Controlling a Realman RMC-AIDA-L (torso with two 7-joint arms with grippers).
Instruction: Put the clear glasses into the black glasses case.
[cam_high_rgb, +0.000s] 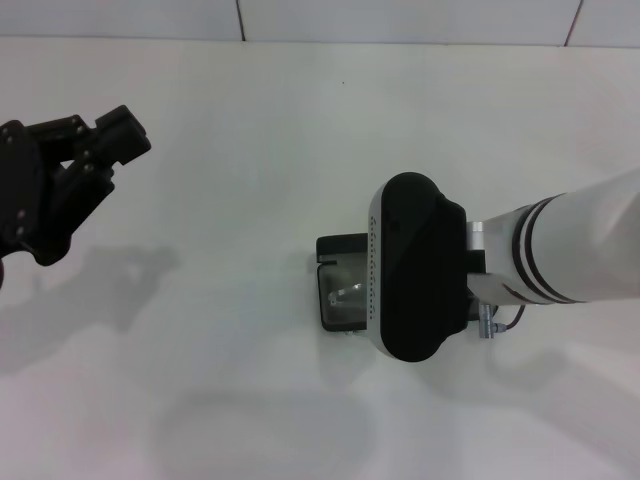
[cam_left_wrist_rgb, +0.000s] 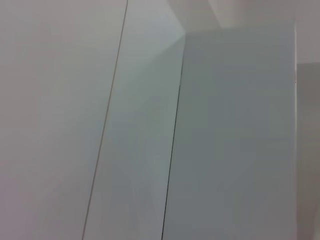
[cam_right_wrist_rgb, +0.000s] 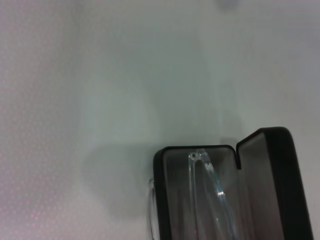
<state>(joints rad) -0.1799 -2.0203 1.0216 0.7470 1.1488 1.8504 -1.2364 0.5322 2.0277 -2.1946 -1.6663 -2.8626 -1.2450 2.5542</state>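
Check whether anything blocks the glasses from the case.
Nothing visible does. The case lies open on the table, lid up, and the glasses are still held over its tray by the right gripper. The right arm hangs right above it; the left pincer is far off.

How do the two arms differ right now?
The left pincer is raised off to the robot's left, away from the black case, while the right arm hangs directly over that open case. The left arm looks black; the right one is white with a black end. Both are above the white table.
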